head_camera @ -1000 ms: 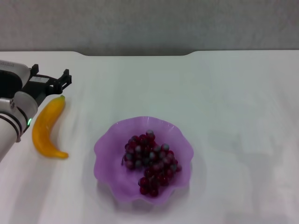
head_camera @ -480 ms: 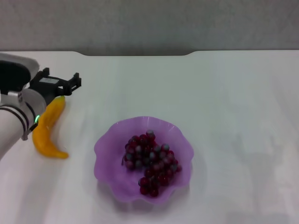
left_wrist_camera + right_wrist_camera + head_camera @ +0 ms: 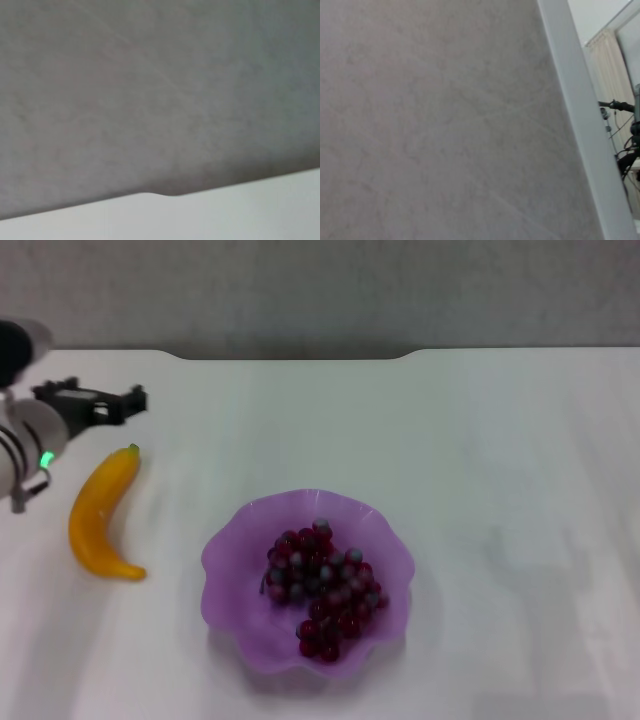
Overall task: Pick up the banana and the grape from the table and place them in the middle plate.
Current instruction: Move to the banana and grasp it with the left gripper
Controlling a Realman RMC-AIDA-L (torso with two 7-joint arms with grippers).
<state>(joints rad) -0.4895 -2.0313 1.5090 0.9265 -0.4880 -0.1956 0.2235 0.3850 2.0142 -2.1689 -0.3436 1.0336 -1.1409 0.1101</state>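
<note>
Where half a second ago my left gripper (image 3: 128, 403) was high over the stem end of the banana (image 3: 101, 514), it now stands farther back and to the left, near the table's far left corner and clear of the fruit. Its dark fingers point to the right; I cannot tell how far apart they are, and nothing is held between them. A small green light shows on my left wrist.

The banana lies on the table (image 3: 520, 470) as before, unmoved, its green tip toward the far side and its curved body running toward me, well to the left of the middle plate (image 3: 226, 550).

The middle plate sits near the centre front of the table, purple and scallop-rimmed. The grape (image 3: 322, 586) lies inside it as one bunch, running from the centre toward the near rim, unchanged from the earlier frames.

My right gripper appears in no view; its wrist camera faces a grey wall. The left wrist camera shows only the wall and the table's far edge.

No labels or writing are legible anywhere.
</note>
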